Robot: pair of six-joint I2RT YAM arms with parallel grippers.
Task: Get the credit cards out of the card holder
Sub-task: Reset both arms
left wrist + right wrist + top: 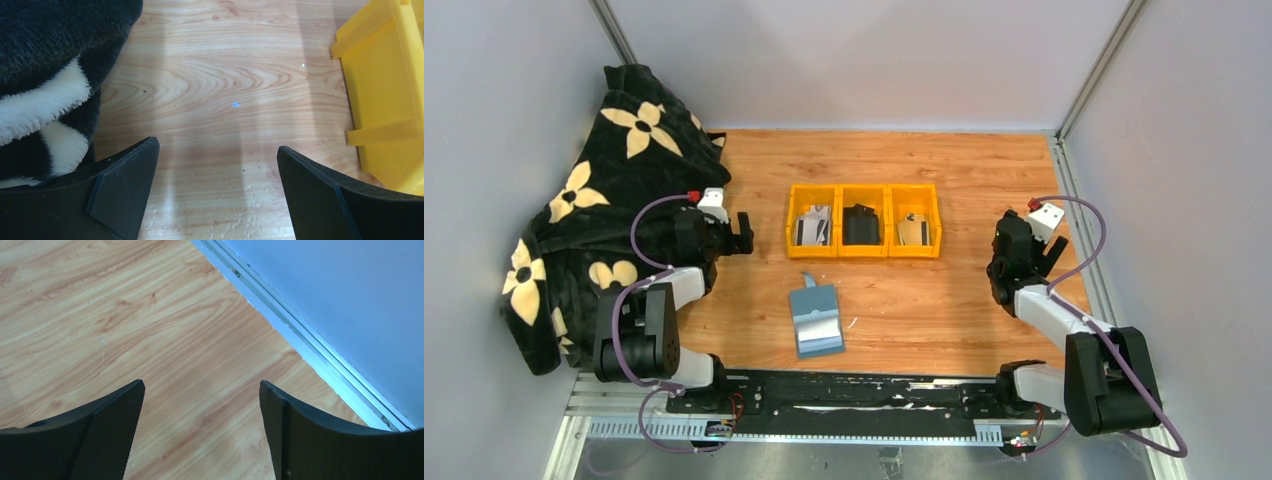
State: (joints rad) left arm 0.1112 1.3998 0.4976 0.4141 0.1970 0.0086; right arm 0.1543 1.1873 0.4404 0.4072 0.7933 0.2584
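- Worktop point(944, 310): light wood-grain board, mostly bare, with a few tiny specks visible in the wrist views.
- Enclosure: pale grey walls point(864, 60) at the back, left and right. A metal track point(300, 335) runs along the foot of the right wall.
- Near edge: a black mounting rail point(854, 392) spans between the two arm bases.
- Blanket point(594, 200): black plush with cream flowers, heaped against the left wall and spilling over the worktop's left side.
- Yellow bins point(864, 188): three in a row, touching side by side, at mid-worktop toward the back.
- Card holder point(816, 320): lies open on the wood just in front of the bins, between the arms, strap tab pointing toward the bins. Neither claw touches it.
- Credit cards point(913, 229): one flat item shows in each bin, pale silvery in the left one, dark in the middle one and tan in the right one. I cannot tell whether any card sits in the holder.
- Left claw point(217, 150): fingers spread, nothing between them, over bare wood between the blanket and the leftmost bin.
- Right claw point(200, 385): fingers spread, empty, over bare wood near the right wall track.
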